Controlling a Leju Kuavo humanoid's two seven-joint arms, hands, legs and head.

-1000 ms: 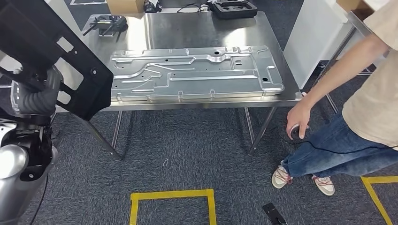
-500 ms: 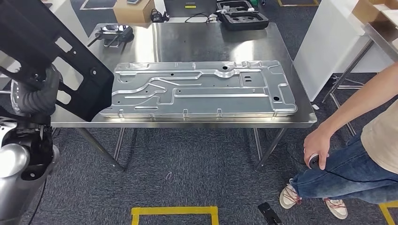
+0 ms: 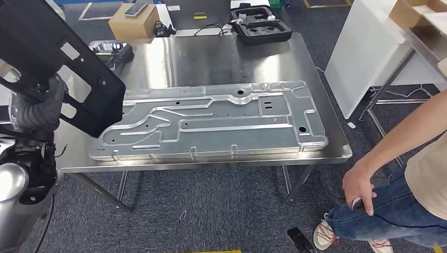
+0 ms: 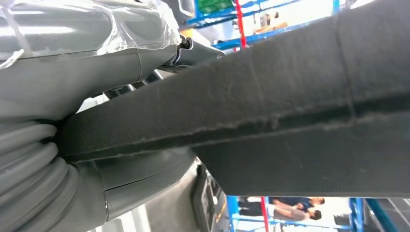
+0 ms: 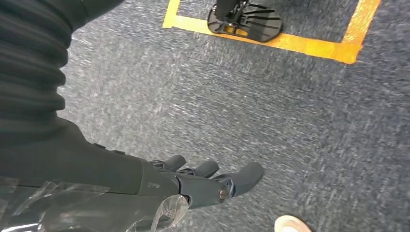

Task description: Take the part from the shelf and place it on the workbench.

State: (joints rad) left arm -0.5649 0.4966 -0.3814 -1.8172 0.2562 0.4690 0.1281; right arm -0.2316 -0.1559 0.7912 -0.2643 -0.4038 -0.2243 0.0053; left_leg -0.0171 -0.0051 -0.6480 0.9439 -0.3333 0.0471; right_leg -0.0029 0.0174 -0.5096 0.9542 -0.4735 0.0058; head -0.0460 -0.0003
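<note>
While left robot hand [image 3: 39,105] grips part [image 3: 58,63], overhanging workbench [image 3: 337,153] edge

The flat perforated plastic part [image 3: 58,63] at the near left is matte black, gripped by the left hand [image 3: 37,108] with its grey ribbed cover. The stainless-steel workbench [image 3: 221,52] is bright silver, and the long stamped metal panel [image 3: 211,124] lying on it is paler silver-grey. The carpet floor [image 3: 211,205] is speckled blue-grey. At the far left sits a tan cardboard box [image 3: 132,23]; at the far centre, a black foam tray [image 3: 262,23]. The person's trousers [image 3: 390,221] are blue denim. The right hand [image 5: 193,183] is dark grey above a yellow floor-tape line [image 5: 309,46].
</note>
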